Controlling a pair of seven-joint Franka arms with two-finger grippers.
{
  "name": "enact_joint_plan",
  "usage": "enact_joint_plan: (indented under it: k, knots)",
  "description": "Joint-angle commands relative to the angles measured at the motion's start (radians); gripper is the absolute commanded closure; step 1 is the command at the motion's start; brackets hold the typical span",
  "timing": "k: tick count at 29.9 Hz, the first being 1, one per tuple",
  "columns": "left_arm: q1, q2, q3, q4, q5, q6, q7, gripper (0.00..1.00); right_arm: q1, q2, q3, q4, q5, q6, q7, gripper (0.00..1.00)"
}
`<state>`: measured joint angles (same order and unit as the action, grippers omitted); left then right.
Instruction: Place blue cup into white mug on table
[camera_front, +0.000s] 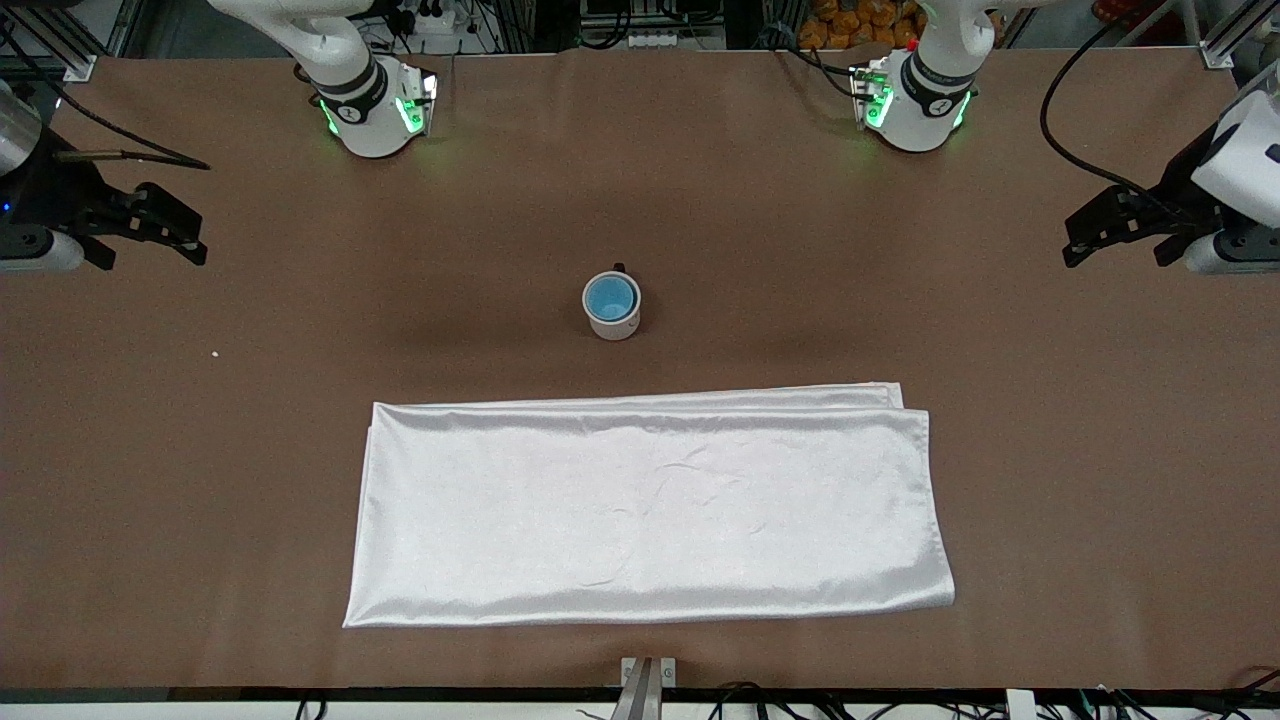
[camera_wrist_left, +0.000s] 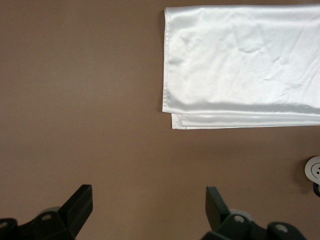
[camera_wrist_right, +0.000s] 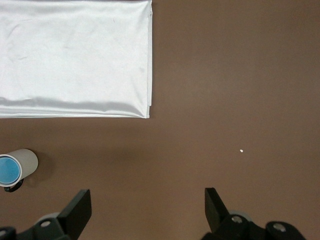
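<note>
Blue cup (camera_front: 610, 297) seated inside white mug (camera_front: 613, 318), upright, mid worktop (camera_front: 250, 420); black handle turned toward the robot bases. Mug nearer the bases than the folded white cloth (camera_front: 650, 505), apart from it, brown felt between. Tiny white speck (camera_front: 215, 353) on felt toward the right arm's end. Left pincer (camera_front: 1095, 235) open, gripping nothing, parked over the worktop's edge at the left arm's end, waiting. Right pincer (camera_front: 175, 228) open too, gripping nothing, over the right arm's end, waiting. Cloth corner and bare felt below both wrist cameras.
</note>
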<state>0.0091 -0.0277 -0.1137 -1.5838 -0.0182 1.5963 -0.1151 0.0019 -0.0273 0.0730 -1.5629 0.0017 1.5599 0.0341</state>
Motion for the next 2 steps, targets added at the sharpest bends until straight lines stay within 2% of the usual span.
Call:
enact_joint_plan:
  k: [1,2]
  knots:
    - [0.009,-0.015,0.000,0.013,-0.009,-0.032,0.025,0.00,-0.016,0.012,0.013,0.026,-0.012,-0.018,-0.003,0.00]
    - [0.009,-0.015,0.000,0.013,-0.008,-0.032,0.023,0.00,-0.014,0.012,0.013,0.026,-0.012,-0.017,-0.003,0.00]
